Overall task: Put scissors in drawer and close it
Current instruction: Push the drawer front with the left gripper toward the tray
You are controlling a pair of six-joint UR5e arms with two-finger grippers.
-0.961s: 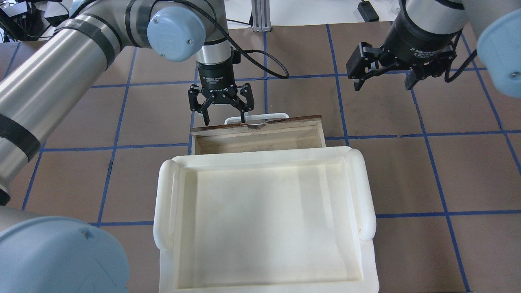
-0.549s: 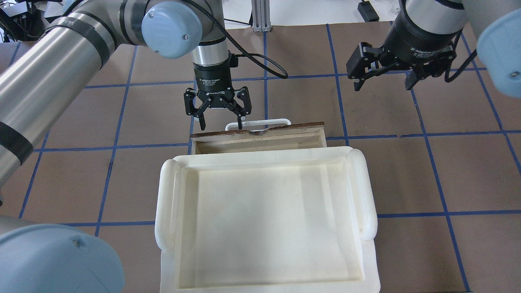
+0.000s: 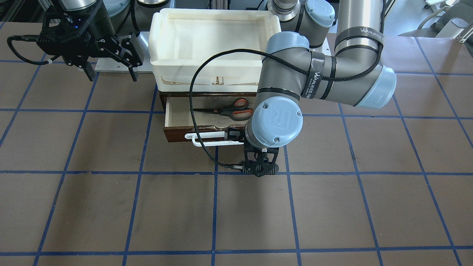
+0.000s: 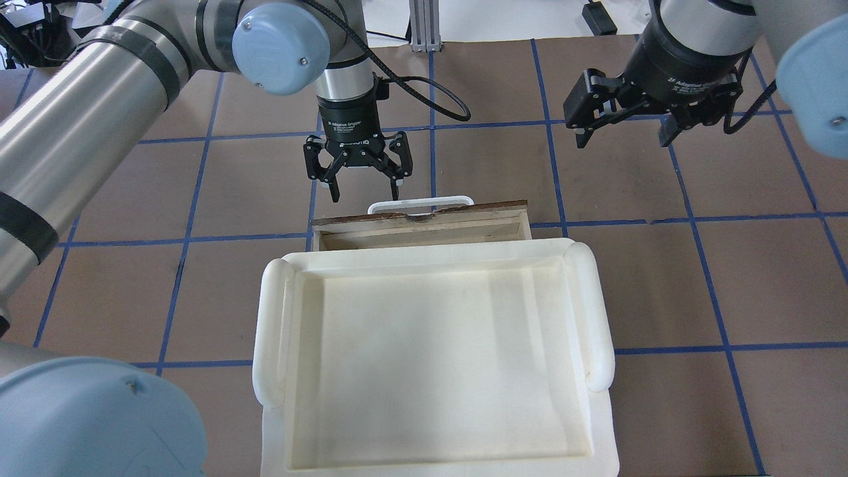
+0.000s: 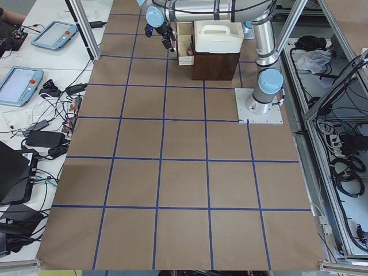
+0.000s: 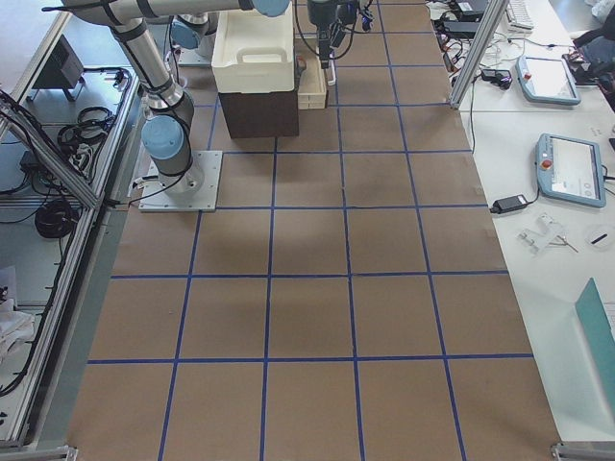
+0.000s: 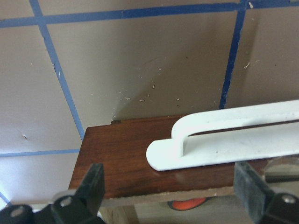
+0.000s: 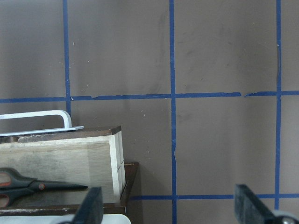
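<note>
The scissors [image 3: 229,109] lie inside the partly open dark brown drawer [image 3: 176,133], handles toward the view's right. They also show in the right wrist view [image 8: 28,185]. The drawer's white bar handle [image 4: 421,201] faces away from the robot. My left gripper [image 4: 366,197] is open and empty. It hangs just beyond the drawer front [image 7: 126,158], over the left end of the handle [image 7: 224,144], with its fingers [image 7: 91,186] spread wide. My right gripper [image 4: 624,140] is open and empty, raised to the far right of the drawer.
A large white plastic bin [image 4: 271,331] sits on the dark cabinet above the drawer and hides most of the drawer in the overhead view. The brown table carries a blue tape grid [image 4: 550,122]. The left arm's cable [image 3: 192,111] loops over the drawer.
The drawer has slid in toward the cabinet, so less of its pale inside shows. My left gripper stays open by the handle, shifted slightly left then back. The right arm has not moved.
</note>
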